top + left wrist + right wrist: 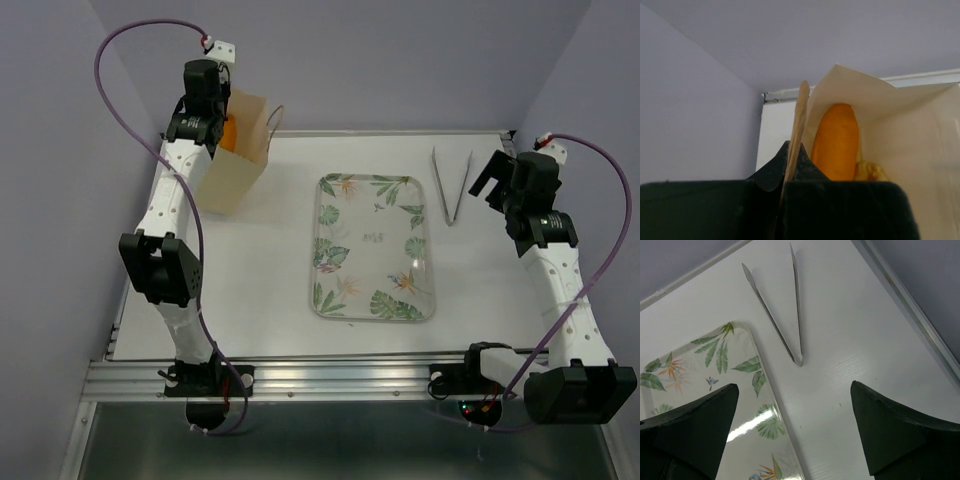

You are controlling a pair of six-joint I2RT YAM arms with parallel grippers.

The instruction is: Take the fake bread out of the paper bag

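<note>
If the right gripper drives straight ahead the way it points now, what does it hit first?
Most likely the tongs, whose joined end lies centred ahead of the open right gripper; depth is unclear, so bare table might come first.

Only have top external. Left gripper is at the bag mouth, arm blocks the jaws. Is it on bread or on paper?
Observer: Paper. Left wrist shows the left gripper shut on an edge-on wall of the paper bag, no bread between the fingers.
Operator: I see an orange blob inside. What is it?
Observer: A long orange loaf standing on end just inside the pinched wall, with a yellowish piece low beside it.
</note>
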